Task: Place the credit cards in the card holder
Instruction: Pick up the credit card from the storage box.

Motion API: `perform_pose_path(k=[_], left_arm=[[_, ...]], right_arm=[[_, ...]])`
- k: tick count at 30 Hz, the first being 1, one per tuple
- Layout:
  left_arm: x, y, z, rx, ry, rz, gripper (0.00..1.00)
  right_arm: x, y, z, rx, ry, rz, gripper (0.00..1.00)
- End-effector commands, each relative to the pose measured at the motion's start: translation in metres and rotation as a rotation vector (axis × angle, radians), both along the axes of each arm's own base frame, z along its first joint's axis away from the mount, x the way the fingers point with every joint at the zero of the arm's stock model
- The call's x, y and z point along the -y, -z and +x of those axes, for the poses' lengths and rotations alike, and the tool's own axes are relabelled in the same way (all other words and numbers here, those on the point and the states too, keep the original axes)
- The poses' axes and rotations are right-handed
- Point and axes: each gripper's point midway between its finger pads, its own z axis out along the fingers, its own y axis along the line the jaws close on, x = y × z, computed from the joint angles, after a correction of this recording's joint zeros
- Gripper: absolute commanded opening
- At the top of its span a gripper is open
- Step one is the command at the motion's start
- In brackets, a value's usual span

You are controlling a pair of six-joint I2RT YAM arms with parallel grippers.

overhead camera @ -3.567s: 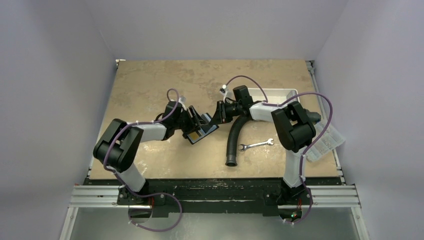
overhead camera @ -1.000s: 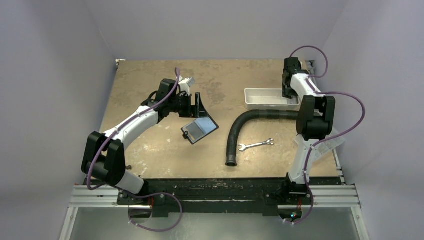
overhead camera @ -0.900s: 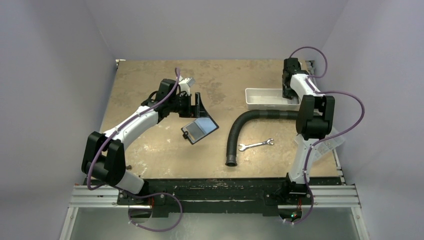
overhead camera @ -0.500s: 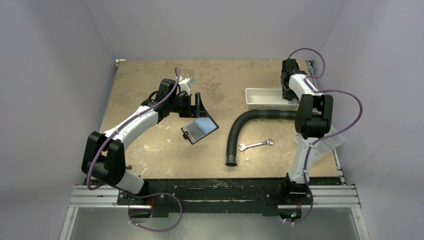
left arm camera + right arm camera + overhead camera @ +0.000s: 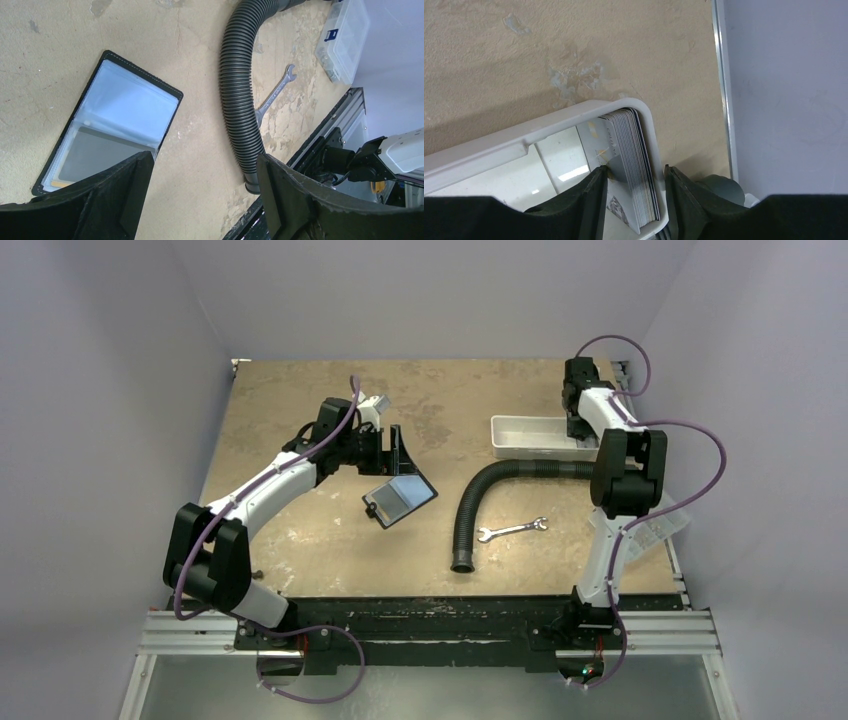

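Note:
The black card holder lies open on the table, its clear sleeves up, a greyish card in the lower pocket. My left gripper hovers just behind it, open and empty. Several credit cards stand on edge against the end wall of the white tray. My right gripper is at that end of the tray. Its jaws are half closed: one finger touches the front card, the other is outside the tray wall.
A black corrugated hose curves from the tray toward the near edge. A silver wrench lies to its right. A clear compartment box overhangs the table's right edge. The table's back right edge runs beside the tray.
Over the last second the right jaws have narrowed round the card stack and the right wrist has shifted slightly left. Before that, both grippers left the holder. The left arm stays still.

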Motion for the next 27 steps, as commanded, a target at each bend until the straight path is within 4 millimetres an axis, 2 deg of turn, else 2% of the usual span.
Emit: perform_pose_path(k=[1, 9, 13, 15, 24, 27], left_arm=[[-0.0001, -0.0173, 0.0017, 0.061, 0.016, -0.032, 0.81], [0.0005, -0.0178, 0.0013, 0.062, 0.020, -0.038, 0.81], [0.0006, -0.0184, 0.0012, 0.063, 0.021, -0.039, 0.81], [0.0005, -0.0178, 0.0010, 0.061, 0.020, -0.039, 0.81], [0.0008, -0.0179, 0.0006, 0.061, 0.022, -0.041, 0.82], [0.0008, -0.0179, 0.0006, 0.061, 0.023, -0.042, 0.82]], right_arm=[[0.0108, -0.0467, 0.0029, 0.083, 0.030, -0.064, 0.38], [0.0105, -0.0547, 0.0058, 0.104, 0.025, -0.063, 0.36], [0.0113, -0.0523, 0.0057, 0.094, 0.024, -0.069, 0.48], [0.0113, -0.0514, 0.0062, 0.093, 0.024, -0.068, 0.50], [0.0132, -0.0478, 0.0042, 0.076, 0.028, -0.081, 0.48], [0.0124, -0.0476, 0.0043, 0.076, 0.026, -0.080, 0.41]])
